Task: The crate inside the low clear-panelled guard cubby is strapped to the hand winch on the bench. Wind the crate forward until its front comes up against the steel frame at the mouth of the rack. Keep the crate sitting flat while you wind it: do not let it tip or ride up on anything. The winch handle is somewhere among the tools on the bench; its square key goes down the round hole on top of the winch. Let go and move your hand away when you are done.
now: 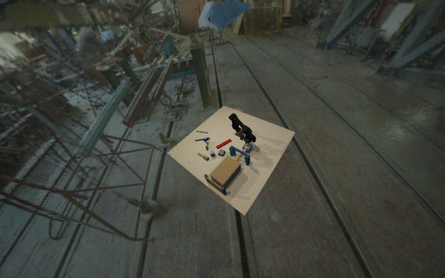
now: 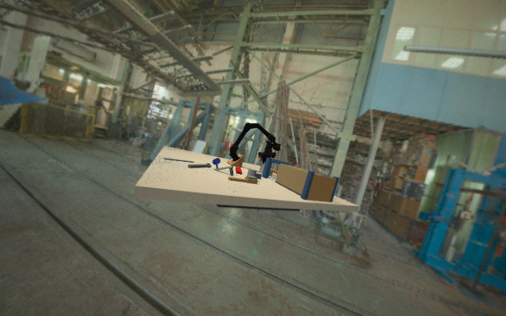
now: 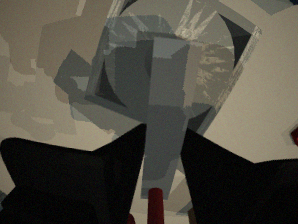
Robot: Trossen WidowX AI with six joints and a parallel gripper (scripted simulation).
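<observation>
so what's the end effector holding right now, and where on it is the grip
The end effector is shut on the grey winch handle, gripping its flat bar at the near end; the bar's far end lies over the round top of the winch.

In your wrist view the two black fingers run off the bottom edge, so you cannot see where they join the hand. They sit on either side of the flat grey handle bar (image 3: 161, 129) clamped between them, and the bar in turn hides the round hole on top of the grey winch drum (image 3: 200, 36). From the top view the small tools on the pale desk (image 1: 271, 139) are too tiny to name, and the black arm (image 1: 242, 129) hides most of the winch. From the exterior view the far end of the tan crate (image 2: 294, 178) sits behind the blue steel frame (image 2: 267, 167), so you cannot tell whether they touch.
</observation>
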